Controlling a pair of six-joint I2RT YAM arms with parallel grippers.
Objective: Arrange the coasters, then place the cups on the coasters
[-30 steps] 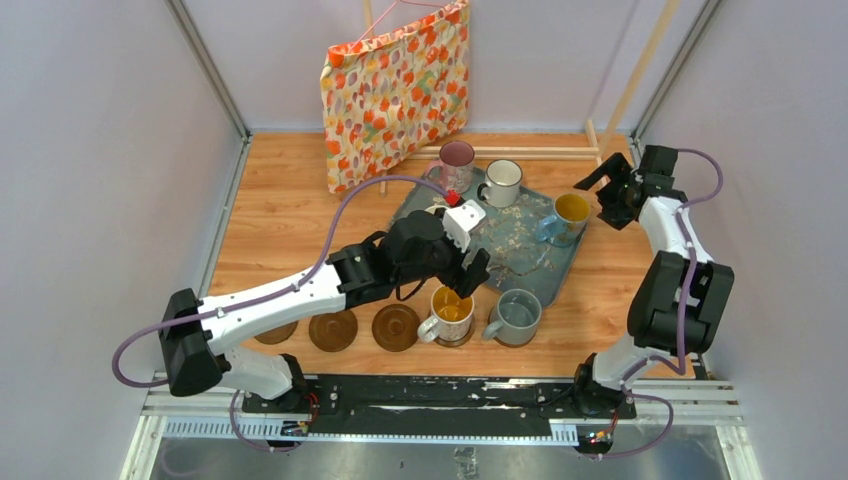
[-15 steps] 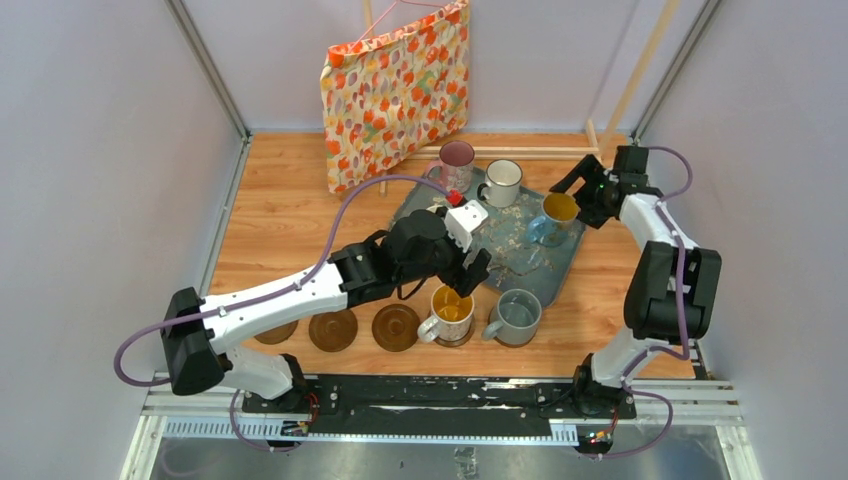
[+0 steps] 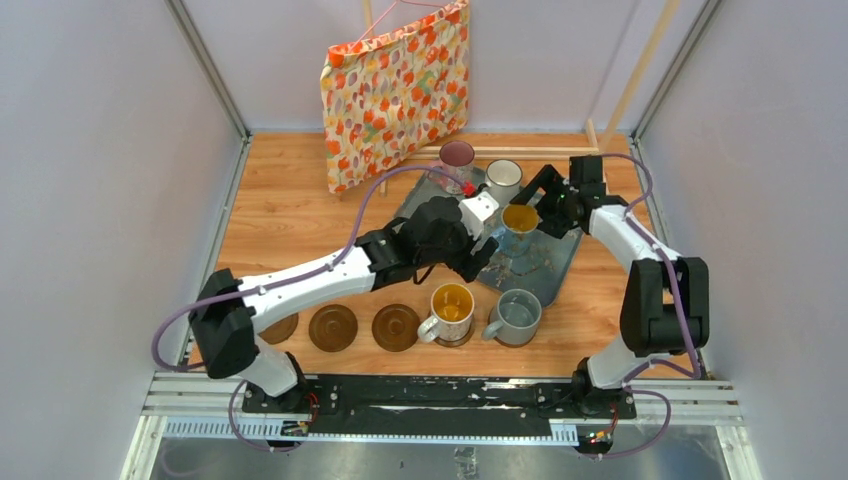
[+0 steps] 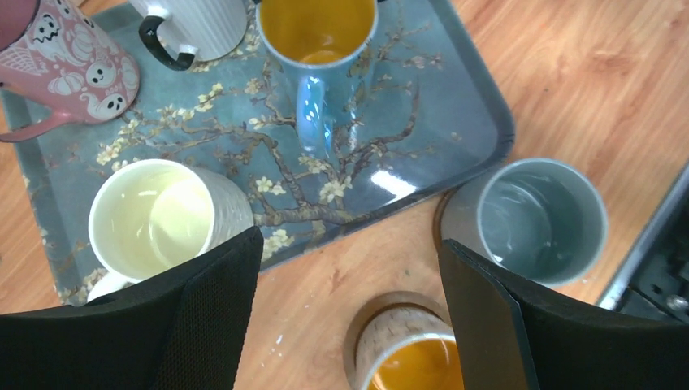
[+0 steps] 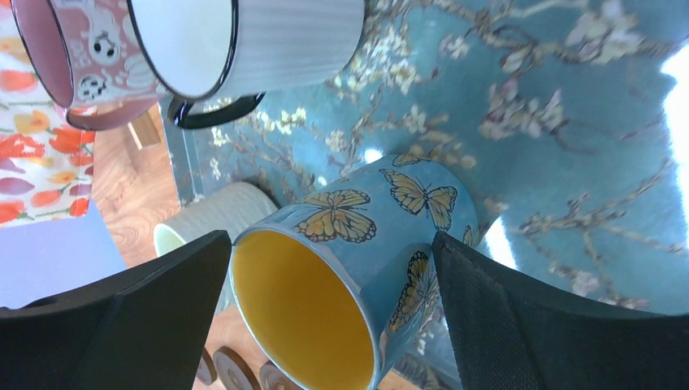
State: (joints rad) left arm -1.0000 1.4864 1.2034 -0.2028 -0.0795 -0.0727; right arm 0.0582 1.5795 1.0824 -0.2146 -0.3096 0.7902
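Top view: wooden surface [image 3: 290,220], with a blue-grey floral tray [image 3: 548,262] centre-right. Along the near edge, left to right, are three bare flat round dark-brown coasters [image 3: 333,327], the leftmost partly under the left arm. Next comes a white mug with yellow inside [image 3: 452,302] on a coaster, then a grey mug [image 3: 520,312]. A pink mug [image 3: 457,155] and a white ribbed mug with dark rim [image 3: 503,172] sit at the tray's far end. The right claw [image 3: 528,212] is over the tray, open around a blue butterfly mug with yellow inside [image 3: 517,219]. The left claw [image 3: 482,256] hangs over the tray's near-left part, just beside that mug. An orange floral fabric bag [image 3: 395,90] hangs at the back.

Left wrist view: the left claw's fingers are wide apart with nothing between them, above the tray's near edge. A cream ribbed mug [image 4: 154,219] is on the tray, just beside one finger. The blue butterfly mug is upright with its handle toward the camera; cannot tell if it touches the tray. The grey mug is off the tray on the surface, with a brown coaster rim showing under it. The white mug with yellow inside is at the bottom edge, on its coaster. The pink mug and the white ribbed mug with dark rim are at the top left.

Right wrist view: the right claw's fingers are open on either side of the blue butterfly mug, its mouth toward the camera and the tray beneath. The white ribbed mug with dark rim and the pink mug are close together beyond it. The cream ribbed mug is just behind it. Coasters show small at the bottom.
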